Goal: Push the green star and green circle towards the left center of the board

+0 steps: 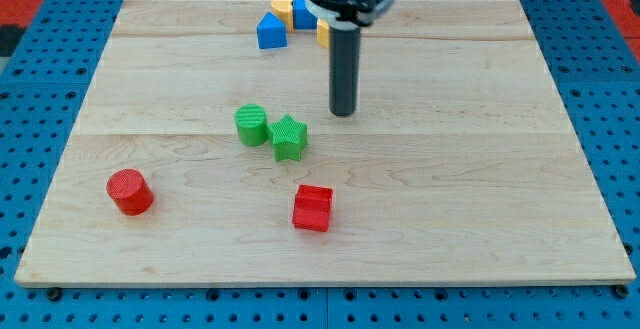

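- A pale wooden counter (480,219) of planks laid side by side fills most of the view, resting on a blue pegboard base (40,119) dotted with holes; red patches show at the view's top corners.
- I carry no jaws at all, only a straight dark rod, so nothing can be said about them being apart or together.
- My tip (343,114) touches down near the middle of the counter, slightly above centre in the view.
- The green star (289,137) lies just to the lower left of my tip, near but apart from it.
- The green circle (251,125), a short cylinder, sits right beside the star on the view's left, the two appearing to touch or nearly so.
- Both green blocks are close to the counter's centre, well apart from its left edge.
- A red cylinder (130,191) stands toward the view's lower left.
- A red cube (312,208) sits below the green star, near the view's bottom centre.
- At the view's top, a cluster gathers beside the rod's upper body: a blue house-shaped block (270,32), a yellow block (282,10) behind it, another blue block (301,11) partly hidden, and a sliver of a second yellow block (323,34) whose shape cannot be told.
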